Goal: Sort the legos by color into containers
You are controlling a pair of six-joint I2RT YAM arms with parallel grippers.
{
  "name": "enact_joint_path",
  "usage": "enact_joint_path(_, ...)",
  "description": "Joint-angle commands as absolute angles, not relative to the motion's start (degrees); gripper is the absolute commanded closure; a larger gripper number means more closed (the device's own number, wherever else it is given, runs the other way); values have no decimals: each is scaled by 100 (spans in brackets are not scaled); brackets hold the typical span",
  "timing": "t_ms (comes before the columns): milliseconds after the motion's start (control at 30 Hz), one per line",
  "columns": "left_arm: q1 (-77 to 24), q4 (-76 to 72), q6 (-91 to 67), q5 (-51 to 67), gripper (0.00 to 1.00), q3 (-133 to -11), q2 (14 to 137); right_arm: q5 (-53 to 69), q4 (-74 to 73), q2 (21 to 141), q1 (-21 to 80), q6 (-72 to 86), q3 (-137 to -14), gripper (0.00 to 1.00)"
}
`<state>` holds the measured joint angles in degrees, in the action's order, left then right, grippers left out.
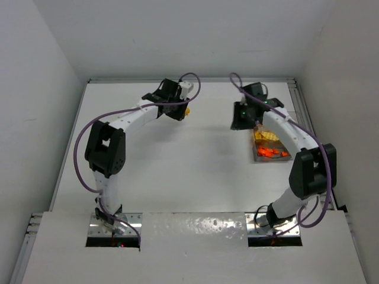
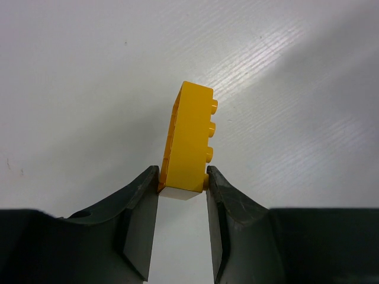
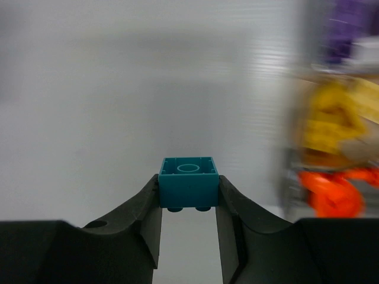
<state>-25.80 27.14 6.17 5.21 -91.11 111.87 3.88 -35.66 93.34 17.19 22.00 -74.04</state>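
Two bricks in hand: one per arm, neither dropped yet; step judged as carrying to the container.
Top view, left arm: elbow bent, reaching to the far middle of the bench (image 1: 195, 171); left fingers (image 1: 177, 107) pinching a yellow brick (image 1: 187, 110), well apart from the container.
Top view, right arm: folded over the right side; right fingers (image 1: 244, 118) pointing down just beside the far end of the container (image 1: 256, 157).
Top view, container: on the right of the bench, orange legos (image 1: 272, 152) in the near part, yellow legos (image 1: 266, 136) behind them.
Left wrist view: left fingers (image 2: 139, 204) partly closed on the near end of the yellow brick (image 2: 188, 142), studs facing right, bare bench beneath.
Right wrist view: right fingers (image 3: 237, 207) partly closed on a teal brick (image 3: 188, 180), hollow underside up, studs down, gripped squarely on both sides.
Right wrist view, container: blurred at the right edge, orange legos (image 3: 328, 192) low, yellow legos (image 3: 331, 124) above, purple legos (image 3: 349, 29) at the top corner; compartment borders unreadable.
Next move, right: probably calls for finding the teal compartment, lowering over it, then opening; no such compartment clearly visible.
Next move, left: likely a long carry across to the yellow compartment, best timed clear of the right arm.
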Motion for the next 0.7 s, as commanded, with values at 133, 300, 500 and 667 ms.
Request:
enact_joint_path(133, -2602, 2900, 598, 703, 100, -9325, 11136, -1819, -4072, 8421, -614, 4146, -6921, 100)
enact_joint_path(300, -2602, 2857, 545, 756, 100, -9299, 11013, -3361, -3306, 8252, -808, 4744, -6522, 100)
enact_joint_path(500, -2602, 2812, 589, 853, 100, -9088, 10811, -3841, -2215, 8674, -1125, 4957, -6502, 100)
enact_joint_path(667, -2593, 2821, 624, 905, 100, -9062, 10793, -3973, -2056, 9588, -1265, 5097, -7109, 100)
